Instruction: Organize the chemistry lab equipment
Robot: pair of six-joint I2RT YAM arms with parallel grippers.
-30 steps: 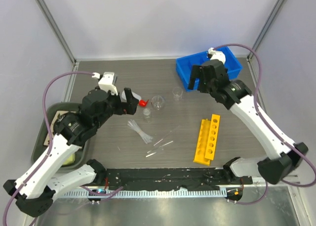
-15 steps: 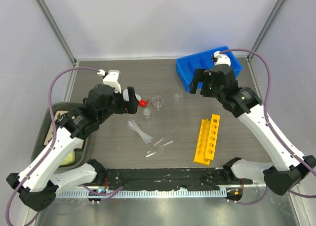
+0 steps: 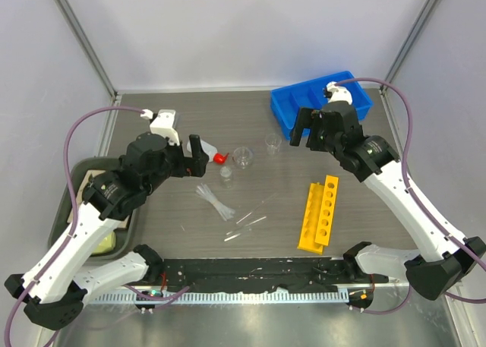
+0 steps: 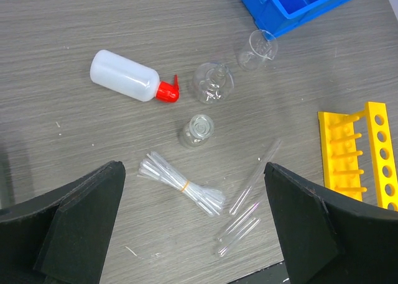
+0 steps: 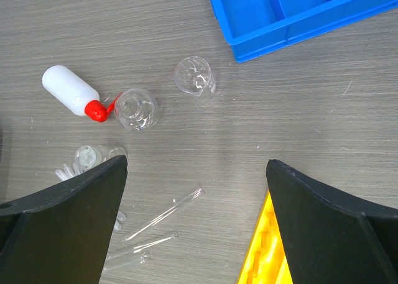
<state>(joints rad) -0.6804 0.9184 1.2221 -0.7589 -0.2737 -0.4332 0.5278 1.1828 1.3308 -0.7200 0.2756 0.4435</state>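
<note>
The left gripper (image 4: 193,191) is hanging wide open and empty above the grey wood-grain table (image 3: 182,111). In its wrist view a white plastic squeeze bottle with a red nozzle (image 4: 124,76) is lying on its side at upper left, just beside a small clear glass beaker (image 4: 213,82). The right gripper (image 5: 196,172) is gaping empty too, while in the overhead view the yellow holed rack (image 3: 320,212) is lying at lower right and the blue compartmented plastic bin (image 3: 319,102) is sitting at upper right.

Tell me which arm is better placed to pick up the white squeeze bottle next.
Probably the left. The left gripper hangs open right beside the squeeze bottle, while the right gripper, also open, sits by the blue bin, farther away.
</note>
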